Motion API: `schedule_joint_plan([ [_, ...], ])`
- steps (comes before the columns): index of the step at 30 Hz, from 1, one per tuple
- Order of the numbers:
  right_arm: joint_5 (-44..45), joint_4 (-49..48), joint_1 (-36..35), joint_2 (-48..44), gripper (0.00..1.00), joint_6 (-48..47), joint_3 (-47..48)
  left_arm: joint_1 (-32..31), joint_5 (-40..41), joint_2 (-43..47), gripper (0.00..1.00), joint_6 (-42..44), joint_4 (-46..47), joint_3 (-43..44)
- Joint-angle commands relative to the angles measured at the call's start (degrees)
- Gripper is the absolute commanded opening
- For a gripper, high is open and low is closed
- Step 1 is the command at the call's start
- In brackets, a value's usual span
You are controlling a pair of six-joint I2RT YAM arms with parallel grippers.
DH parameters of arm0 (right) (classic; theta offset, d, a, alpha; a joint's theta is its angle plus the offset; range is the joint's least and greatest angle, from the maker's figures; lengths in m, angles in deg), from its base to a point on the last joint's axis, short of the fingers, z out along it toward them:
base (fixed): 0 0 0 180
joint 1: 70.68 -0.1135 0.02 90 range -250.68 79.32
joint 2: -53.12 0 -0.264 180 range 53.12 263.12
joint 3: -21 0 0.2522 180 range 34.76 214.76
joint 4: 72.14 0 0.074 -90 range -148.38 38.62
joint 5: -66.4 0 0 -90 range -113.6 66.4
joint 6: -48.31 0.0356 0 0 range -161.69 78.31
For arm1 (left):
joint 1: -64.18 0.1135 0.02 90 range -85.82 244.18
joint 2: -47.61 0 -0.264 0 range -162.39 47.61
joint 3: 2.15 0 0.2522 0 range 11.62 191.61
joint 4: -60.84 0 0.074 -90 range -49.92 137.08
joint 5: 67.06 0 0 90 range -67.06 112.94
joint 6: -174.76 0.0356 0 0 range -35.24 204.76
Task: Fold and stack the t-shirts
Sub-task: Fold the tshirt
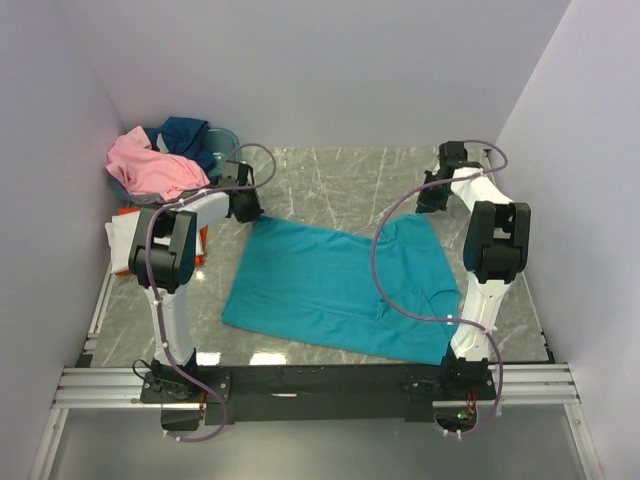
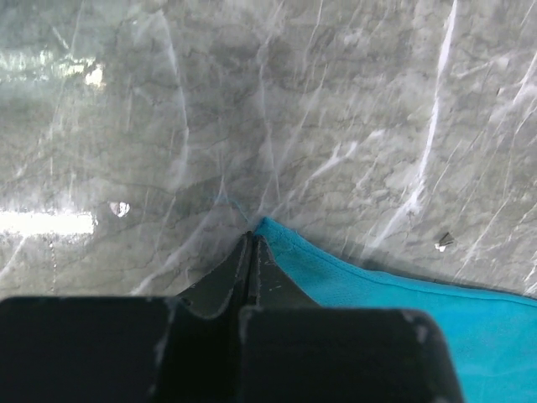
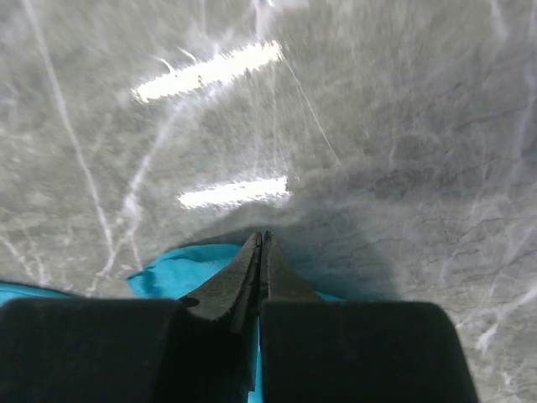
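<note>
A teal t-shirt [image 1: 335,285] lies spread flat in the middle of the marble table. My left gripper [image 1: 246,206] is down at its far left corner. In the left wrist view the jaws [image 2: 250,239] are pressed shut, with the teal corner [image 2: 352,285] at their tip. My right gripper [image 1: 432,197] is at the shirt's far right corner. It is shut [image 3: 263,239], and teal cloth [image 3: 180,273] shows beside and between the fingers. A pink shirt [image 1: 150,165] and a navy shirt [image 1: 190,133] are heaped in the basket. White cloth [image 1: 120,240] and orange cloth [image 1: 200,248] lie at the left, partly hidden by the left arm.
The oval blue-grey basket [image 1: 226,141] stands at the back left corner. Walls close in the table on the left, back and right. Bare marble [image 1: 340,185] lies beyond the teal shirt. The right arm's cable [image 1: 378,270] loops over the shirt.
</note>
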Motion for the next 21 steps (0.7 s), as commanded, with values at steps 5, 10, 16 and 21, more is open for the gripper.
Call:
schedule_joint_plan([
  [5, 1.5, 3.3, 0.6, -0.7, 0.00, 0.4, 9.6, 0.0, -1.6, -3.6, 0.00, 0.3, -0.8, 7.0],
  [10, 1.4, 5.8, 0.9, 2.5, 0.00, 0.7, 17.2, 0.0, -2.4, -6.7, 0.00, 0.2, -2.3, 14.2],
  [16, 0.5, 8.7, 1.5, 7.3, 0.00, 1.4, 28.3, 0.4, -3.0, -11.3, 0.00, 0.2, -2.5, 23.1],
  [21, -1.1, 10.2, 1.6, 8.5, 0.00, 2.3, 34.0, 1.4, -5.2, -13.2, 0.00, -0.5, -1.5, 28.4],
])
